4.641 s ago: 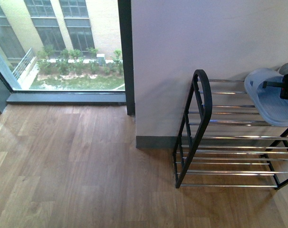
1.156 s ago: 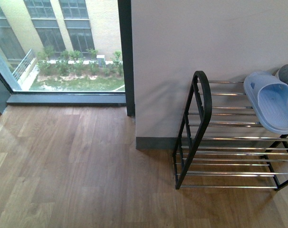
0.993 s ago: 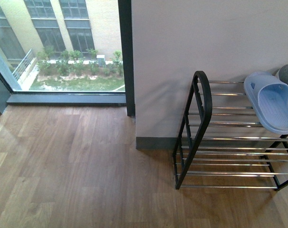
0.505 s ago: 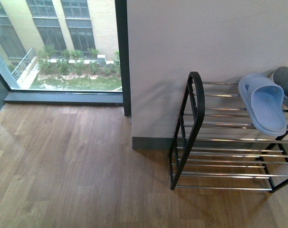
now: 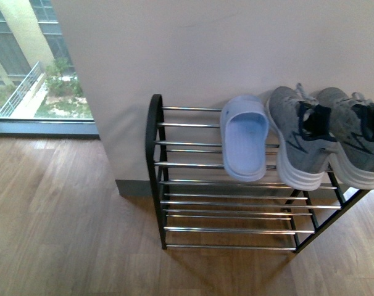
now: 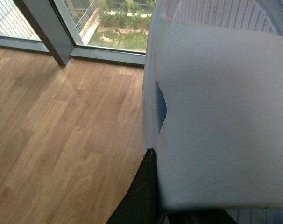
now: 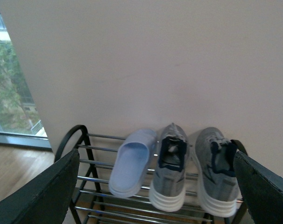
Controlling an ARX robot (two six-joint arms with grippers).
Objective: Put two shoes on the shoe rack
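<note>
The two shoes, grey knit sneakers [image 5: 298, 139] [image 5: 353, 139] with white soles, stand side by side on the top tier of the black shoe rack [image 5: 155, 179], toes towards the wall. A pale blue slide sandal [image 5: 244, 137] lies just left of them on the same tier. No gripper shows in the front view. In the right wrist view my right gripper [image 7: 153, 186] is open, short of the rack [image 7: 85, 182], facing the sandal [image 7: 131, 161] and sneakers [image 7: 170, 170] [image 7: 215, 170]. My left gripper [image 6: 193, 196] is shut on another pale blue slide sandal [image 6: 221, 116]; one finger [image 6: 144, 196] shows.
A white wall [image 5: 236, 43] stands right behind the rack. A floor-length window [image 5: 26, 68] is at the left. Wooden floor [image 5: 63, 222] spreads left of and in front of the rack. The lower tiers [image 5: 230, 229] hold nothing.
The front view has swung right: the rack now sits mid-frame and both sneakers show beside the sandal. The gripper seen at that sandal 4.6 s ago is out of view.
</note>
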